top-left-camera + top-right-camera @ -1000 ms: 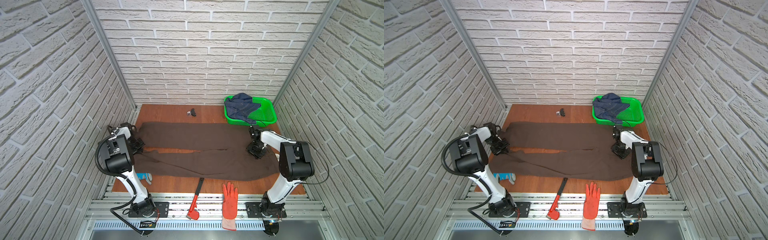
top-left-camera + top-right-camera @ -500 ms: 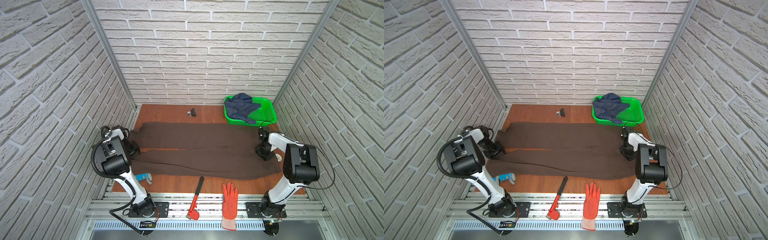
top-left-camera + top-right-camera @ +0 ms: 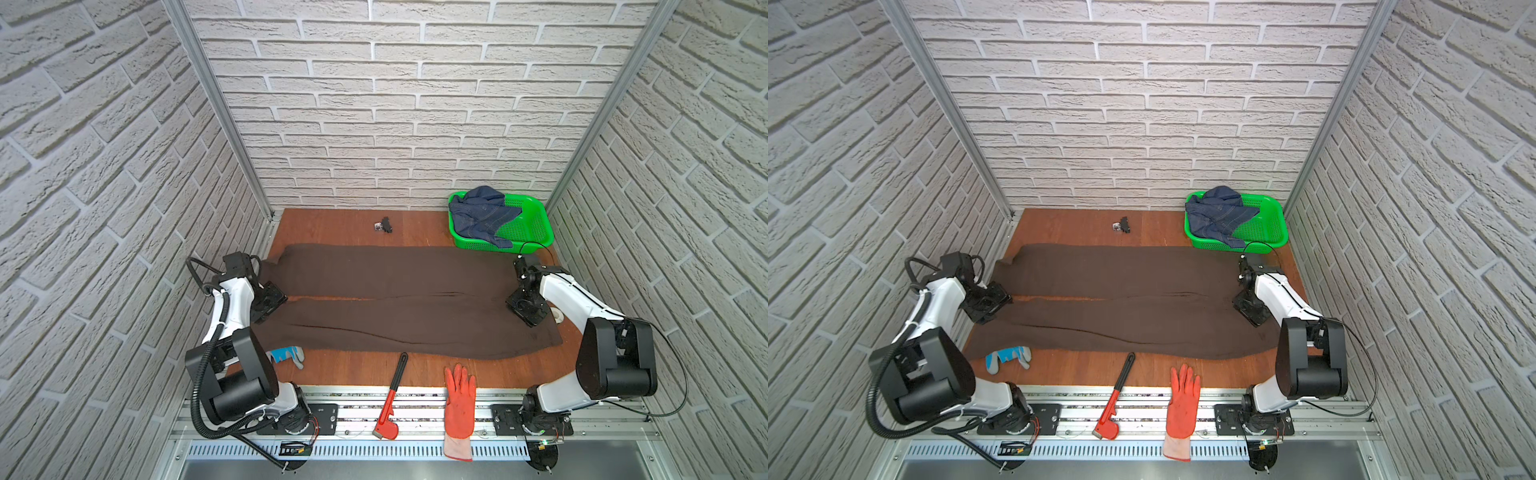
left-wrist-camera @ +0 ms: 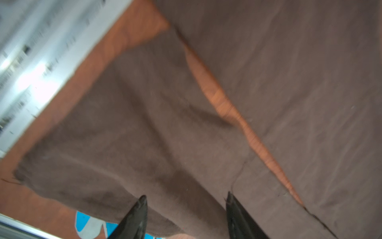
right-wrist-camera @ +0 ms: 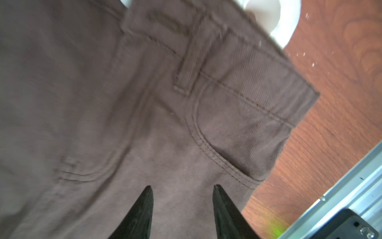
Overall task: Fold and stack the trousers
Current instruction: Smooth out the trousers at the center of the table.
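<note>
Top views both show one pair of dark brown trousers [image 3: 395,307] spread flat across the wooden table [image 3: 332,224]. Its two leg ends lie at the left and its waist at the right.

At the far left, the left gripper [image 3: 272,301] sits over the leg ends. In the left wrist view its two fingers stand apart above the nearer leg with nothing between them, so it holds nothing [image 4: 186,199]. A thin strip of table shows between the two legs there. Just in front of that leg lies one blue and grey glove [image 3: 286,355].

Toward the middle, one small black object [image 3: 384,225] rests near the back wall, apart from the cloth. At the front edge lie one red pipe wrench [image 3: 392,399], its handle tip close to the trousers, and one orange glove [image 3: 459,399] beside it.

In the back right corner, one green basket [image 3: 536,232] holds one dark blue denim garment [image 3: 480,214].

At the right, the right gripper [image 3: 524,309] is over the waist. The right wrist view shows its two fingers spread above the fabric near a pocket, gripping nothing [image 5: 182,187]. One white object [image 5: 275,18] peeks out from under the waistband.
</note>
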`<move>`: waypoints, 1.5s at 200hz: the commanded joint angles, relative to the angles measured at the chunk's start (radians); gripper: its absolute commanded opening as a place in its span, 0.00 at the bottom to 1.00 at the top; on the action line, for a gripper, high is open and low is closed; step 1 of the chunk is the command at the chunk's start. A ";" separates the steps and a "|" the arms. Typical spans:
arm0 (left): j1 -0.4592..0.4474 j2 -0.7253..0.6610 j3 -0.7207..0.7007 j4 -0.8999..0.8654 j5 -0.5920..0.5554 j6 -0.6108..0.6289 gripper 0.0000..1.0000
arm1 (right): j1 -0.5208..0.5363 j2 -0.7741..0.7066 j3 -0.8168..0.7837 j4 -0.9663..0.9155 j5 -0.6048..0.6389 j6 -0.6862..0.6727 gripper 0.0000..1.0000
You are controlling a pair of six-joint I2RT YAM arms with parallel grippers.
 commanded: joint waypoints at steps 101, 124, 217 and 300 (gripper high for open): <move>-0.047 0.000 -0.227 0.028 -0.131 -0.148 0.50 | -0.004 0.118 -0.127 -0.033 0.028 0.021 0.47; -0.060 -0.035 -0.206 -0.020 -0.165 -0.149 0.58 | -0.021 0.114 -0.121 -0.073 0.056 0.013 0.47; -0.172 -0.218 -0.167 -0.108 -0.140 -0.228 0.52 | 0.013 -0.157 -0.042 -0.157 0.032 -0.053 0.44; -0.227 -0.087 -0.302 0.109 -0.175 -0.335 0.00 | 0.105 -0.097 -0.057 -0.084 -0.026 -0.027 0.24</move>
